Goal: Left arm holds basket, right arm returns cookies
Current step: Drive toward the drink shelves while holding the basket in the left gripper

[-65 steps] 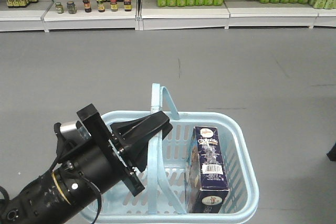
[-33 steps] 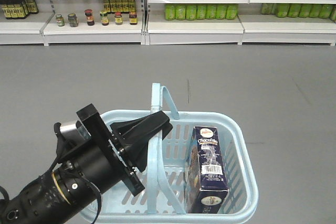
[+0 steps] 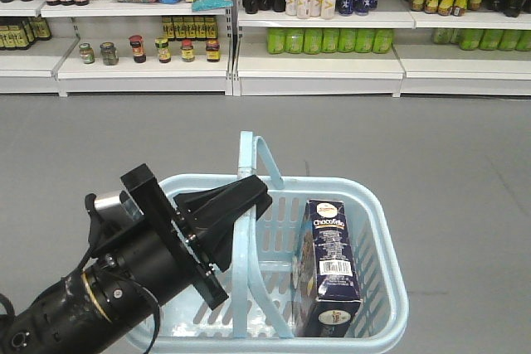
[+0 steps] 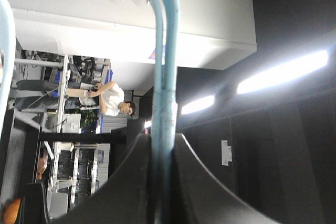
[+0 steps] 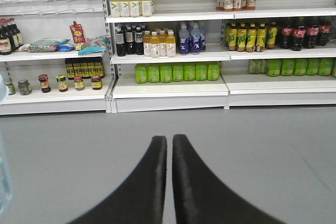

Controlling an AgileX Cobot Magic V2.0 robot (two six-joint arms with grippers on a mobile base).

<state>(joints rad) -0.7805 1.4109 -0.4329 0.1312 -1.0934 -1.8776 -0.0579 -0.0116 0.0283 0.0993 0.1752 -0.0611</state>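
Exterior front-facing view: the shelves (image 3: 315,64) at 12 o'clock sit lower and a little larger in frame than a second ago, and the row of bottles on top shows more fully. Basket (image 3: 332,181), left claw (image 3: 253,192) and cookie box (image 3: 330,271) have not shifted against the camera. Likely the whole base is rolling toward the shelves with the load; the return itself has not begun.

- Left claw: clamped on the raised handle (image 3: 259,155) at the basket's 9 o'clock side. Left wrist view confirms the blue bar pinched between the jaws.
- Cookie box: inside the basket, toward 3 o'clock, top end pointing to 12 o'clock. Nothing touches it.
- Right claw (image 5: 169,145): fingers drawn together, empty, aimed at the shelves; not visible in the front view.

Around: green bottles (image 3: 323,41) at 12 o'clock, small jars (image 3: 149,47) at 11 o'clock, bare grey floor (image 3: 415,147) between.

In the way: the upright handle stands just beside the box at its 9 o'clock, so a reach from 3 o'clock looks cleaner.
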